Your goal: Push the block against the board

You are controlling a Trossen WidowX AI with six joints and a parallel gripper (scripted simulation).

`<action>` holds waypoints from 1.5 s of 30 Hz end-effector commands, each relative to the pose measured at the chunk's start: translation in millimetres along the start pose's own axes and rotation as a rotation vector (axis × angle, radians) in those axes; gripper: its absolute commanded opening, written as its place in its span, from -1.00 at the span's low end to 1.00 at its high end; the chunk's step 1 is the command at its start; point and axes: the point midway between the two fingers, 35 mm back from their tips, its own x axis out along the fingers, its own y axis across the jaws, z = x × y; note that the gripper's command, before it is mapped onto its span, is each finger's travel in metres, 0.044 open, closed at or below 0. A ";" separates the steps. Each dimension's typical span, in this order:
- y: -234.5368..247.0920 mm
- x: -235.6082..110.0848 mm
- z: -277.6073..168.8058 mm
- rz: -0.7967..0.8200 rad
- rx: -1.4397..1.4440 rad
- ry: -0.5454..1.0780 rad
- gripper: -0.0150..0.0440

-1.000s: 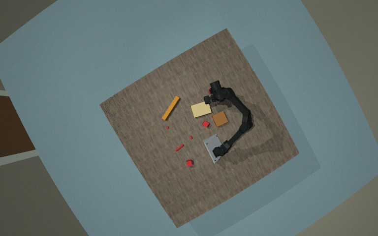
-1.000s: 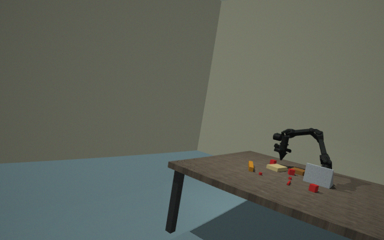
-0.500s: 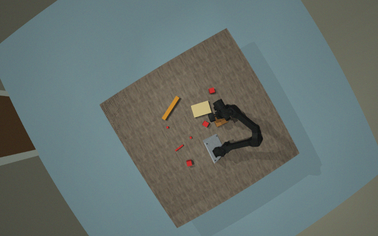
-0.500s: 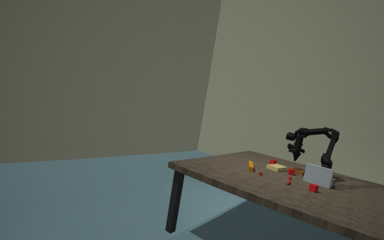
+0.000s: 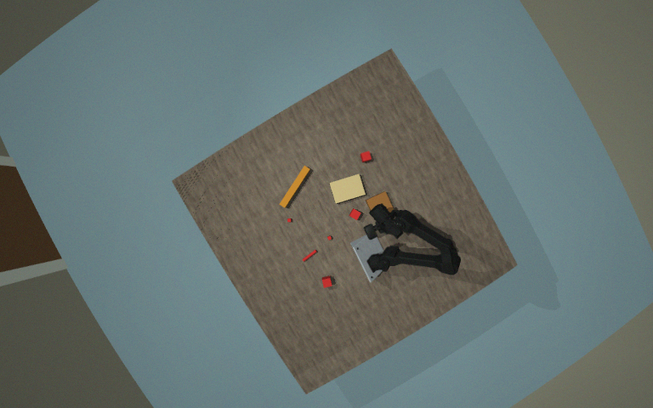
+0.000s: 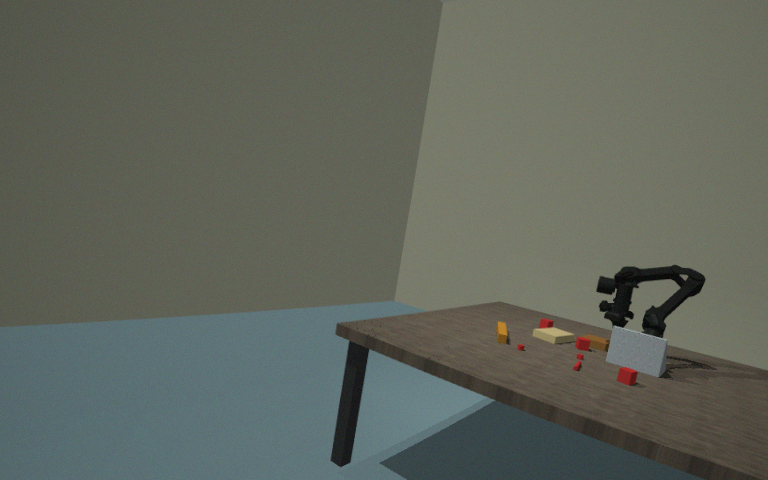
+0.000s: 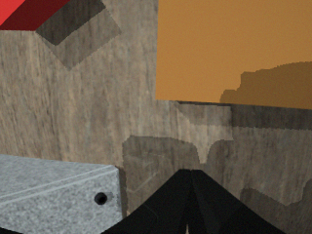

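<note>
The flat orange-brown square block (image 5: 380, 198) (image 6: 599, 341) (image 7: 234, 26) lies on the wooden table (image 5: 269, 269), just right of a flat cream slab (image 5: 346, 188) (image 6: 553, 335) and apart from it. A long orange board (image 5: 294, 186) (image 6: 502, 332) lies further left, well apart from both. My gripper (image 5: 380, 215) (image 6: 617, 323) (image 7: 189, 179) is shut and empty. It hangs above the table just off the square block's near edge; the arm hides part of the block in the overhead view.
A grey plate (image 5: 364, 250) (image 6: 637, 350) (image 7: 53, 198) stands by the arm's base. Red cubes lie near the square block (image 5: 354, 213) (image 6: 582, 343), behind the cream slab (image 5: 366, 155) and by the plate (image 5: 327, 281) (image 6: 626, 375). Small red bits (image 5: 309, 255) lie between.
</note>
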 end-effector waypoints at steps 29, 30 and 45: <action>-0.3 55.9 7.4 -0.002 0.000 0.001 -0.49; -0.3 55.8 8.2 -0.002 0.000 0.001 -0.49; -1.3 55.0 21.1 -0.001 0.000 0.000 -0.49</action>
